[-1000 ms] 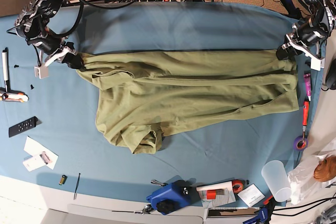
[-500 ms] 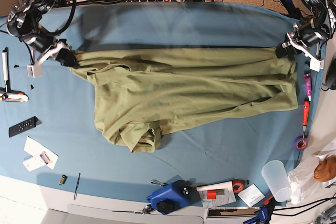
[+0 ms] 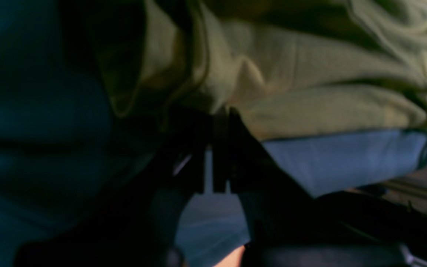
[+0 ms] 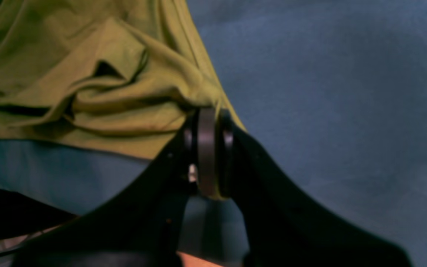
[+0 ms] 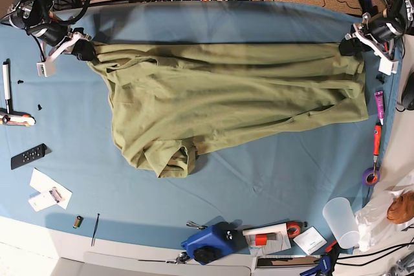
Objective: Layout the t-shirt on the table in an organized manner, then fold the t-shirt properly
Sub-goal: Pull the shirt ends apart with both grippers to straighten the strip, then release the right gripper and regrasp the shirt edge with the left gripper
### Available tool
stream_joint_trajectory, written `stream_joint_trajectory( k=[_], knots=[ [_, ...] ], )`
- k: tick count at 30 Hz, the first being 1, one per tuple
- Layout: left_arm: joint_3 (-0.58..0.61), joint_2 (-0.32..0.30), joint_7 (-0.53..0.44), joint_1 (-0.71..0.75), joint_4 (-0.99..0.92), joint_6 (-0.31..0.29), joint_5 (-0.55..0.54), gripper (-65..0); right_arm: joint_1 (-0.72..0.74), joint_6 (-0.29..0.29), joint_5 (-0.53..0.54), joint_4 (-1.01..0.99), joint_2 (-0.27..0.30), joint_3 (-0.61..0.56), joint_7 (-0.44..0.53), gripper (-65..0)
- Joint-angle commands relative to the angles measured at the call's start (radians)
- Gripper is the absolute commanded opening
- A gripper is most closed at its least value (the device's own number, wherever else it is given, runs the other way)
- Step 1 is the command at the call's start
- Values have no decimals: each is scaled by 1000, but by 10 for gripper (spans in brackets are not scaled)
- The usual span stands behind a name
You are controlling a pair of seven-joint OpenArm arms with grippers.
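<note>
The olive-green t-shirt (image 5: 220,101) is stretched sideways across the blue-clothed table (image 5: 272,179), its upper edge taut between the two arms. The rest hangs back in folds, with a bunched part (image 5: 171,159) near the lower left. My right gripper (image 5: 83,52) is shut on the shirt's left corner; in the right wrist view its fingers (image 4: 208,148) pinch green fabric (image 4: 87,74). My left gripper (image 5: 349,46) is shut on the right corner; in the left wrist view the dark fingers (image 3: 217,148) clamp fabric (image 3: 310,74).
On the left lie a white pen (image 5: 6,79), a black remote (image 5: 28,156) and paper cards (image 5: 48,192). At the front edge sit a blue tool (image 5: 210,242) and a clear cup (image 5: 341,221). On the right lie an orange tool (image 5: 376,139) and purple tape (image 5: 370,176). Cables run along the back.
Both grippers have moved toward the far edge of the table, carrying the shirt's corners. The top edge is now tauter and the whole shirt has slid back with them.
</note>
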Motion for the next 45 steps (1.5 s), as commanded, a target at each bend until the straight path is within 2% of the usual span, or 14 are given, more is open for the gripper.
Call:
stream_joint_trajectory(
  k=[1,5,6,7,9,11,18,23,26,31,34,37,39,45],
  knots=[
    [-24,-33,6,26,7,34,76,-650,3,1,31,19,19,8,18,-650],
    [-24,-33,-47,29,7,33,76,-650,3,1,38,19,19,5,16,-650],
    [-24,-33,-50,29,7,33,76,-624,3,1,38,19,19,5,14,-650],
    [-24,-33,-51,29,7,33,76,-567,3,1,38,19,19,5,14,-632],
    [-24,-34,-50,29,7,33,76,-459,3,1,38,19,19,5,15,-538],
    [-24,-34,-39,29,7,34,76,-398,3,1,39,19,20,5,15,-489],
    [-28,-33,20,32,74,33,77,-394,10,1,202,20,20,36,15,-489],
    [-82,-33,10,31,172,33,105,-394,23,1,207,25,21,81,15,-489],
    [-114,-34,-34,31,212,33,114,-394,26,1,206,25,20,92,18,-489],
    [-90,-34,-201,23,218,26,126,-394,45,1,206,24,19,92,22,-489],
    [-51,-34,-232,-14,217,-68,195,-394,74,1,202,24,20,92,22,-489],
    [25,-62,-237,-53,217,-125,246,-394,106,1,196,24,20,92,22,-489],
    [88,-96,-264,-75,217,-136,306,-394,129,1,175,24,20,92,22,-489],
    [270,-168,-415,-137,217,-135,586,-394,167,1,153,24,20,92,26,-489]
  ],
)
